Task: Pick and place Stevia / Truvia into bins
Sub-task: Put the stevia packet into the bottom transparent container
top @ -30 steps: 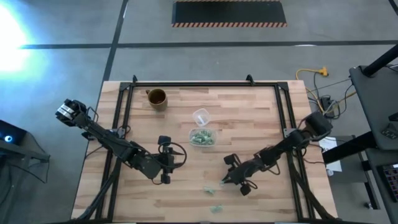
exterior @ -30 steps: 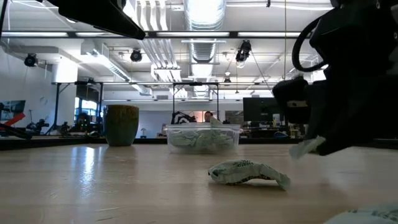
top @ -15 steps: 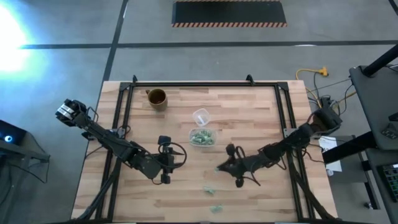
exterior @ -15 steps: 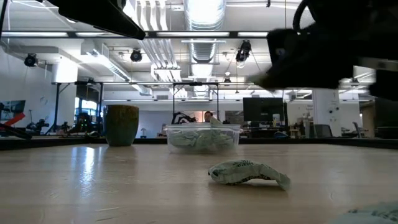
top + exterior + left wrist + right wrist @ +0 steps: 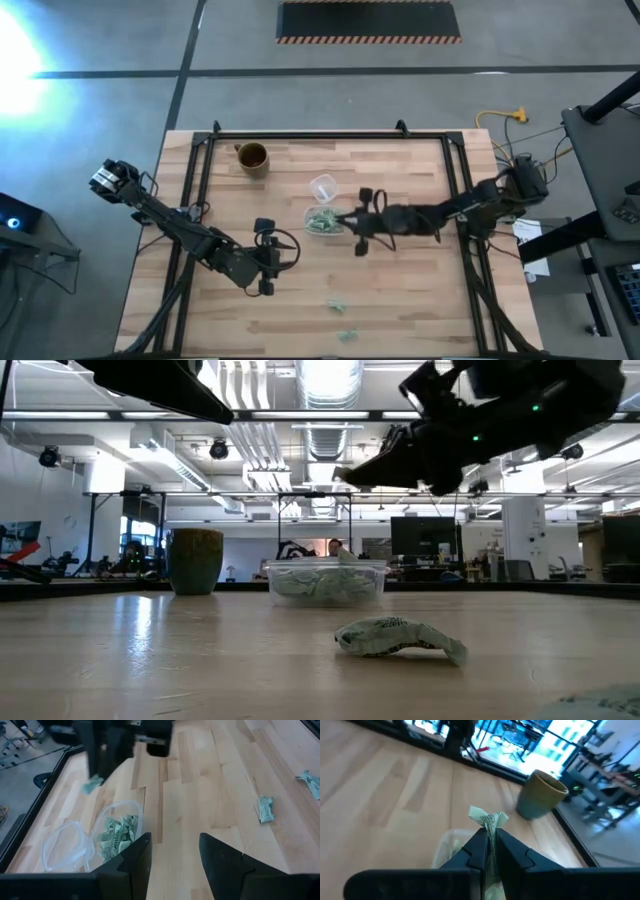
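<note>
While most packets already lay in the bin [image 5: 325, 222], transfer remained incomplete.
Right hand [image 5: 345, 217], at frame centre beside the bin, pinched one packet [image 5: 487, 818]; two packets [image 5: 341, 321] remained on the desk [image 5: 420, 300], lower centre.

Near the table's [image 5: 400, 300] centre sits the clear container [image 5: 325, 222] with packets in it, and the clear lid [image 5: 322, 187] lies just at its twelve o'clock. The mug [image 5: 252, 158] stands well apart at ten o'clock from the container, while two loose packets [image 5: 337, 306] lie on the wood at its six o'clock. The right gripper [image 5: 345, 217], with a packet [image 5: 487, 818] between its fingertips, is at the container's three o'clock edge, and the left gripper [image 5: 266, 288] is at its seven o'clock.
</note>
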{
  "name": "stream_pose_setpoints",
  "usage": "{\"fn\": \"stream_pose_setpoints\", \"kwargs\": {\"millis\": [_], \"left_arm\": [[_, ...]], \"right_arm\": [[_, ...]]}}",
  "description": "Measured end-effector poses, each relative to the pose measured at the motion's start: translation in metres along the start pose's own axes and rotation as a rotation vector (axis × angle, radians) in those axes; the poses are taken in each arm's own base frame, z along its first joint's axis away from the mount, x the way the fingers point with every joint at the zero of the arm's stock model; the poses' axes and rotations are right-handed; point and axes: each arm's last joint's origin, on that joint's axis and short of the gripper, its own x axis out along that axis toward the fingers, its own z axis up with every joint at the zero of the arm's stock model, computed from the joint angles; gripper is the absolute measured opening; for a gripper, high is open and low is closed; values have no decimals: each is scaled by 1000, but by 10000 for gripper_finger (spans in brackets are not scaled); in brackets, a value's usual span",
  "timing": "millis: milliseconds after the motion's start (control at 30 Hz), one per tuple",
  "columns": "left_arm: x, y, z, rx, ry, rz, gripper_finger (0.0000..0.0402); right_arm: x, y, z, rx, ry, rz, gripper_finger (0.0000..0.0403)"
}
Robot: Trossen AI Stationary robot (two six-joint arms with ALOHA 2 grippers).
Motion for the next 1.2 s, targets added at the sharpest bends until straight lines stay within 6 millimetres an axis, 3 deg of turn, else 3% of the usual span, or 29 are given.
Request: {"fn": "stream_pose_setpoints", "kwargs": {"millis": [233,433,1200], "left_arm": [[0,0,-1,1,1,0,148],[1,0,-4,6,9,1,148],[1,0,-5,9,12,1,148]], "right_arm": [[15,-26,-3,152,7,93,28],[23,-24,-17,160,97,101,28],[28,-26,-22,187,163,94,34]]}}
